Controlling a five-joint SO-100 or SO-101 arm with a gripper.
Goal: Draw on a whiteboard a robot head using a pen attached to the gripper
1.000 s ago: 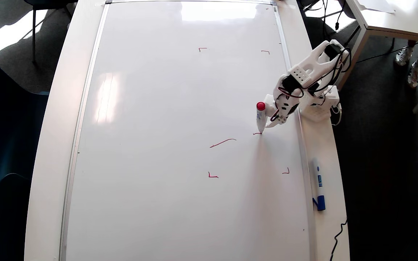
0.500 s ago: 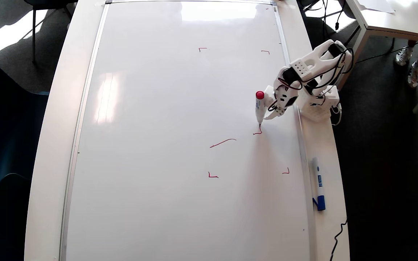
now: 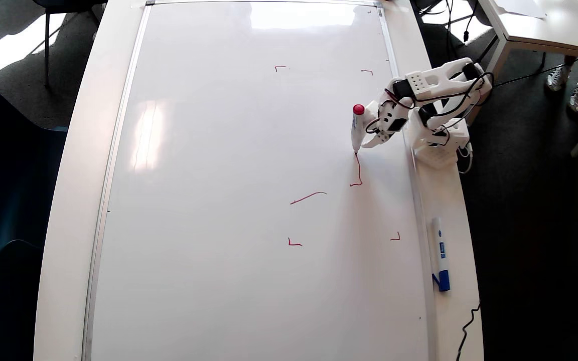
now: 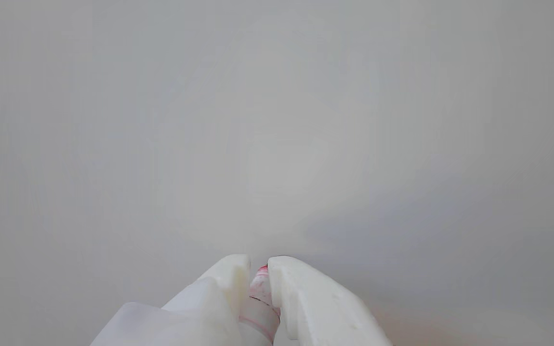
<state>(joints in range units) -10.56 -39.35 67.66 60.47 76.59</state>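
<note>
where clamped, pen point(image 3: 356, 128) tip-down, upright

The white plastic gripper point(image 3: 369, 143) and its short white pen with the round red end point(image 3: 356, 128) moved up the glossy white whiteboard point(image 3: 229, 200), making the thin red line point(image 3: 358, 170) longer.

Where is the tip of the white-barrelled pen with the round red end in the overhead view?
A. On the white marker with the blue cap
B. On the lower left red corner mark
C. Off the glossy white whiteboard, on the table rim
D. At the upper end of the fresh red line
D: the white-barrelled pen stands with its tip at the top of the fresh red line, far from the blue-capped marker.
</note>
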